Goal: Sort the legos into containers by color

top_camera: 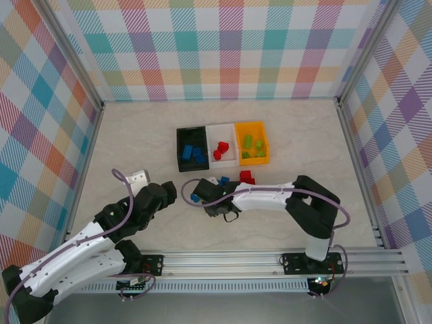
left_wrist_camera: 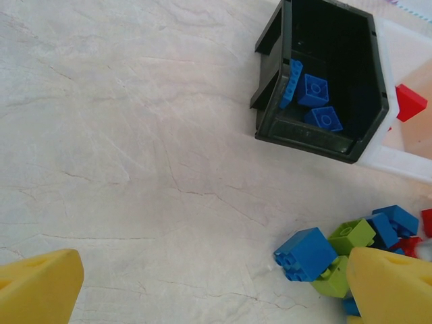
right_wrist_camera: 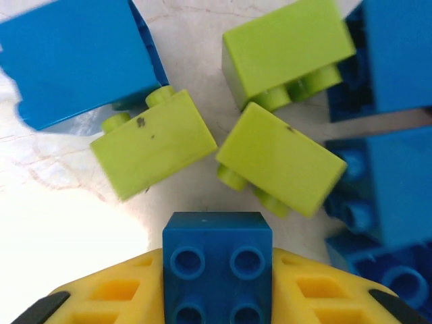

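**Sorting in progress.** The right arm's fingers [right_wrist_camera: 111,290] are clamping a blue brick [right_wrist_camera: 217,253] by its two side faces, with its studs facing the wrist camera. This grip is probably keeping the brick square for a lift toward the black bin [top_camera: 192,147], where other blue bricks are already lying. Three lime green bricks [right_wrist_camera: 280,158] are lying on their sides just beyond the held piece.

The left arm's fingers [left_wrist_camera: 37,287] are standing wide apart and gripping nothing. They are hovering beside the loose pile [top_camera: 226,181], probably keeping out of the other arm's way.

The white bin [top_camera: 222,143] is holding red bricks and the orange bin [top_camera: 252,142] green ones. The three bins are sitting side by side just behind the pile, likely so that each carry is short.

The table [top_camera: 135,135] is showing a pale, marbled, matte top. Pastel plaid panels [top_camera: 229,47] are enclosing it on three sides, and an aluminium rail [top_camera: 270,260] is carrying the arm bases along the near edge.
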